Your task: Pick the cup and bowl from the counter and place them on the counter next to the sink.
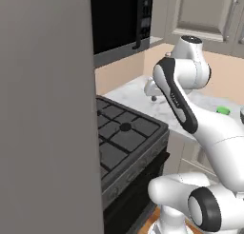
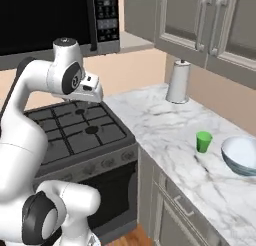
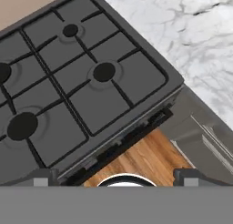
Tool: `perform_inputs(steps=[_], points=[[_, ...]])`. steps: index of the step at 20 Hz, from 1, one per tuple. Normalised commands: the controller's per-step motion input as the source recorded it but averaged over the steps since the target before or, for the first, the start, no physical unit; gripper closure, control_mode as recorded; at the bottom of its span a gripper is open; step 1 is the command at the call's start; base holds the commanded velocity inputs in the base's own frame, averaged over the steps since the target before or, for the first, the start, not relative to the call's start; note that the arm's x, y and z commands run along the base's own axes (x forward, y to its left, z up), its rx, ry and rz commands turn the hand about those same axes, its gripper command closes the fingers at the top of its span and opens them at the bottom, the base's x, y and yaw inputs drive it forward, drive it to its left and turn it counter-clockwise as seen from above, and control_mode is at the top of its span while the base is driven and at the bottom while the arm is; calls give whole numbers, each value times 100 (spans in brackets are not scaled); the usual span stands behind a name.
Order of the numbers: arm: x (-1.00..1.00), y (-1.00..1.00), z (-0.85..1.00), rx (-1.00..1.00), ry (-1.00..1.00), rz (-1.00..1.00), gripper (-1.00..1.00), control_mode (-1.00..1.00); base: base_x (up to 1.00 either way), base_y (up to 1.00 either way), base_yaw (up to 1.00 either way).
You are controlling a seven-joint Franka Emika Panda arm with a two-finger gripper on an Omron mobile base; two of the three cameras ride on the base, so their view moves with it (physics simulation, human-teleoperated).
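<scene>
Left base view: cup (image 1: 222, 111) sitting at right edge of frame on marble surface (image 1: 136, 96), partly behind the arm; black stovetop (image 1: 123, 133) lying centre.

Right base view: cup (image 2: 203, 141) standing right of centre on surface (image 2: 165, 130); bowl (image 2: 241, 155) resting just beside it at right edge; white cylinder (image 2: 178, 81) standing upper centre; pincer (image 2: 93, 98) hanging over stovetop (image 2: 75, 127).

Hand view: pincer (image 3: 116, 176) spreading wide, gripping nothing, above stovetop (image 3: 73, 82) front edge.

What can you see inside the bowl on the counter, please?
The bowl sits on the marble counter just right of the green cup. Its visible pale interior looks empty, but the near wall hides part of the bottom and the frame edge cuts off its right side.
</scene>
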Motion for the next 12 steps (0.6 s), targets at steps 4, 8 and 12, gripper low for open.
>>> perform_inputs(steps=[4, 8, 12], points=[[0, 0, 0, 0, 0, 0, -100, 100, 0, 0, -69], [0, 0, 0, 0, 0, 0, -100, 100, 0, 0, -70], [0, 0, 0, 0, 0, 0, -100, 100, 5, 0, -71]])
